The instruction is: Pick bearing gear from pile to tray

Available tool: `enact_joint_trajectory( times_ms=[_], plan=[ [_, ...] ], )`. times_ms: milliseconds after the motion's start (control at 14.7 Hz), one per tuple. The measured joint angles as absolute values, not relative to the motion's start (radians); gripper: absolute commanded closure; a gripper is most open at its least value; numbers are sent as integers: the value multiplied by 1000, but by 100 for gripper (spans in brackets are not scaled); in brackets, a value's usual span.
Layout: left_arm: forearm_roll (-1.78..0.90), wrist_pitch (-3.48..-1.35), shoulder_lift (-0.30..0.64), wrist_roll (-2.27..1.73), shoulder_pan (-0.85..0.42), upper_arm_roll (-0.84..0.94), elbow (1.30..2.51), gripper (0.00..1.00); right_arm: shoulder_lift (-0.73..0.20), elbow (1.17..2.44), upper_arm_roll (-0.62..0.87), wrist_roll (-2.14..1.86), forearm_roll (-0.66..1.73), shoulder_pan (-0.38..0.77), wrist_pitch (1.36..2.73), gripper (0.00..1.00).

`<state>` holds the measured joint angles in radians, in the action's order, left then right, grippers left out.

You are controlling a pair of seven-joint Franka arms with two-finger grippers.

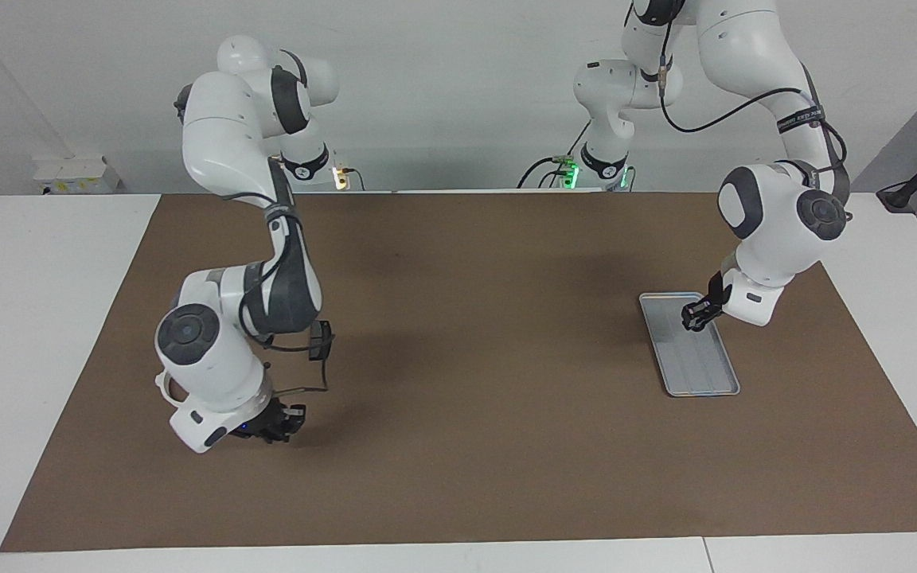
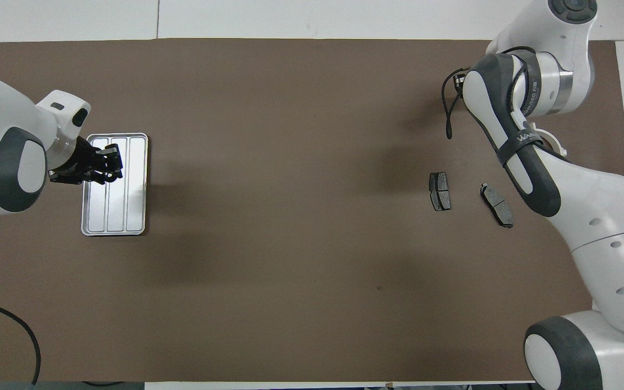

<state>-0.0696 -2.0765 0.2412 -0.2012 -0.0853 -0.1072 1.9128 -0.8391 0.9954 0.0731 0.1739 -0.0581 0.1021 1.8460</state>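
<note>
The silver tray point(image 1: 705, 380) point(image 2: 137, 189) lies toward the left arm's end of the brown mat. My left gripper point(image 1: 696, 315) point(image 2: 112, 166) hangs low over the tray's half farther from the robots. No bearing gear shows at its tips or in the tray. What shows of the pile is two dark brake pads point(image 2: 440, 190) point(image 2: 496, 204) and a white half-ring point(image 1: 162, 388) point(image 2: 553, 145) toward the right arm's end. My right gripper point(image 1: 282, 423) is partly open, low over bare mat beside the pile. In the overhead view its own wrist hides it.
The right forearm partly hides one brake pad point(image 1: 318, 341) in the facing view. A black cable point(image 1: 299, 388) loops from the right wrist close to the mat. White table point(image 1: 44, 318) borders the mat point(image 1: 466, 446).
</note>
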Motion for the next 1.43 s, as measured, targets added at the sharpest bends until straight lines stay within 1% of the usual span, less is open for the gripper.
enact_joint_trajectory(
  times_ms=[273,477,750,1023,1227,1432],
  plan=[
    [-70,-2190,219,-192,-78,-106,2030,100,-804,996,76,483,-58,255,1821,100],
    [-70,-2208,198,-192,-70,-105,2077,100,-803,996,78,679,-58,341,1823,100],
    [-70,-2233,186,-194,-70,-100,2108,100,-807,999,75,892,-58,457,1847,100],
    [-70,-2282,186,-195,-70,-95,2148,100,-834,1004,70,1034,-59,545,1882,100],
    [-70,-2293,186,-195,-70,-95,2159,100,-877,1010,68,1132,-91,603,1931,100],
    [-70,-2308,186,-202,-71,-93,2170,99,-920,1011,67,1181,-120,630,1967,100]
  ],
)
